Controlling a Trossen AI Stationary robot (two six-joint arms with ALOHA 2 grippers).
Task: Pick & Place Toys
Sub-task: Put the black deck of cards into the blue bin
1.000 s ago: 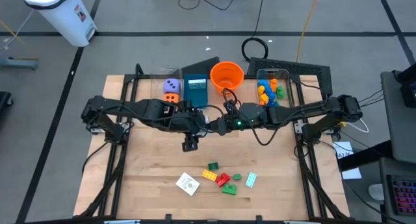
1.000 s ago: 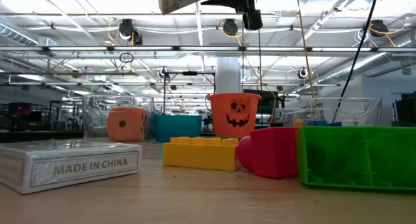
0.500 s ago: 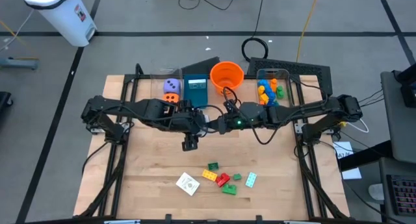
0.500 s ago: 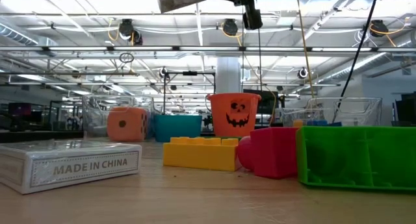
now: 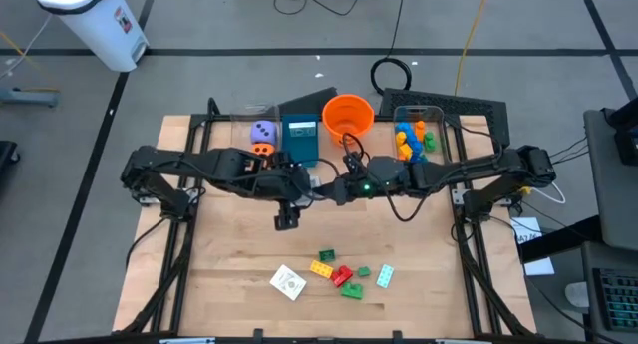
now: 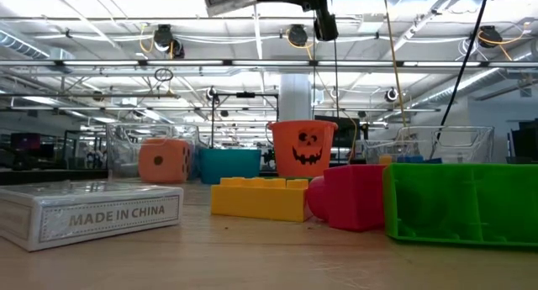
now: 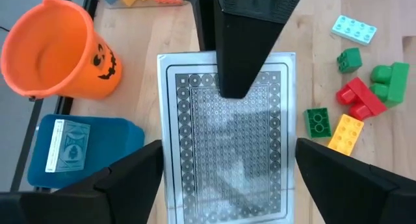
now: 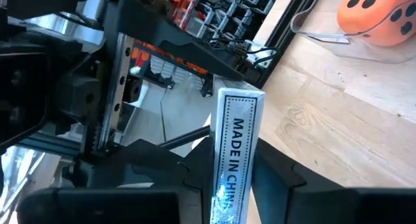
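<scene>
Drawn back a touch from the handover since a second ago, fingers spread wider: left tool [image 5: 286, 220], now released, flanking the white patterned card pack [image 7: 227, 146] seemingly without touching it. Held aloft over the middle of the wooden counter [image 5: 429, 274], that pack, clenched edgewise in the right tool [image 5: 329, 192]. Best to keep that squeeze firm, pull the left tool fully clear, then carry level, probably toward the teal box [image 5: 299, 135].
</scene>
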